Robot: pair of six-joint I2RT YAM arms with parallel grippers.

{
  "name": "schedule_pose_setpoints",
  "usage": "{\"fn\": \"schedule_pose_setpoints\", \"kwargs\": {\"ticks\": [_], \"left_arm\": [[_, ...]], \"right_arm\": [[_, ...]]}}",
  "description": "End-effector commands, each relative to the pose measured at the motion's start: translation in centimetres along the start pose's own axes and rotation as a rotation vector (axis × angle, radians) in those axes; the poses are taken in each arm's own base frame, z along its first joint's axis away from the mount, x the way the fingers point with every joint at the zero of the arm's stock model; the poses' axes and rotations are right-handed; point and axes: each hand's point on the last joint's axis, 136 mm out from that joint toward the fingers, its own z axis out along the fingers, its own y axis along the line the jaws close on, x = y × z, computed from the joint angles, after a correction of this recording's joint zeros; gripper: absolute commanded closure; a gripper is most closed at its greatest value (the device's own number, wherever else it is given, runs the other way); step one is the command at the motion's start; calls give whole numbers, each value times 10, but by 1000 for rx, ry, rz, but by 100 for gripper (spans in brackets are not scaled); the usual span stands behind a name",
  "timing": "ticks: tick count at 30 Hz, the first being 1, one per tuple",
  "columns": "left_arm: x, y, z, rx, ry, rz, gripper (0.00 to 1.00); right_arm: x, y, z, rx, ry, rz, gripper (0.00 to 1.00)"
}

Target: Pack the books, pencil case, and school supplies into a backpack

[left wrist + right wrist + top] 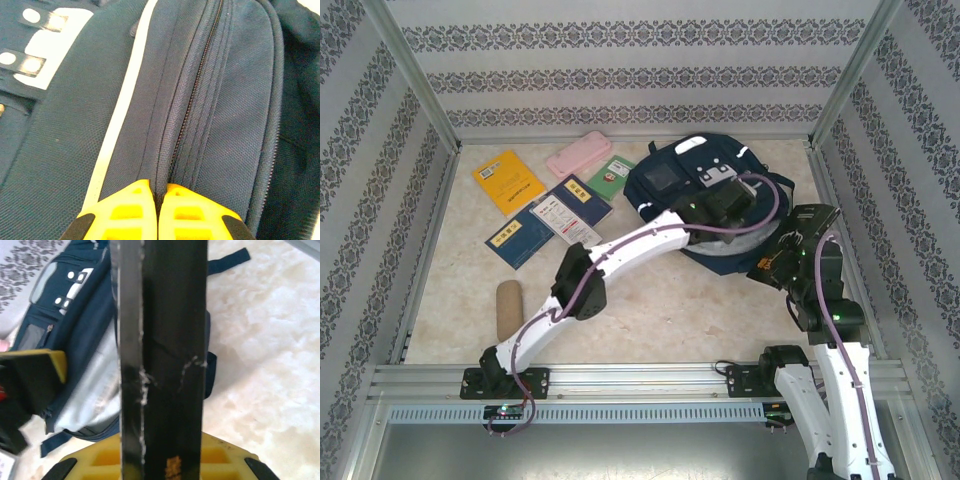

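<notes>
Large navy blue fabric backpack with white stripes lies flat toward the far right corner of the tabletop.

- Left claw: yellow fingertips pressed together, down on the backpack's panel right at the closed zipper seam. Cannot tell whether any cloth or a zip pull is caught between them.
- Right claw: clamped on the thin black book, held edge-on above the tabletop near the right edge, just beside the backpack.
- On the left half, left of the backpack: yellow-orange book, flat pale pink pencil case, small green book, two navy books, white packet with red markings. Tan rounded piece lies alone near the left edge.

Judgement: the step is getting a mouth open for the black book.

- Confirm the pinch holds cloth or the pull before lifting; a bare squeeze would slip off the weave.
- Draw up and away from the seam, slowly, so the whole bag does not drag.
- Bring the book in spine-first along the opening, not across it.
- Keep the two arms apart; they work close together here.
</notes>
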Motion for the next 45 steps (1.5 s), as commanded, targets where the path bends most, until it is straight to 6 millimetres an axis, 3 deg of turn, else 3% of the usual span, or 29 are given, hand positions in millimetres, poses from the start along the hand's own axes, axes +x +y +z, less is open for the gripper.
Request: {"fn": "schedule_pose_setpoints", "kwargs": {"ticks": [1, 5, 11, 17, 25, 38, 45], "left_arm": [[-72, 44, -76, -11, -178, -201, 100], [-87, 61, -99, 7, -217, -277, 100], [-98, 74, -112, 68, -233, -377, 100], [-112, 75, -124, 142, -270, -417, 100], [-121, 66, -127, 235, -279, -473, 100], [-141, 69, -133, 263, -345, -570, 100], [-148, 62, -132, 322, -358, -593, 100]], "right_arm": [[-29, 49, -9, -224, -80, 21, 100], [-32, 72, -1, -339, -66, 62, 100], [-37, 93, 16, -458, -77, 110, 100], [-47, 106, 50, -596, -138, 257, 100], [-57, 127, 82, -650, -196, 287, 100], [-47, 194, 144, -722, -205, 389, 100], [-27, 219, 195, -757, -147, 503, 100]]}}
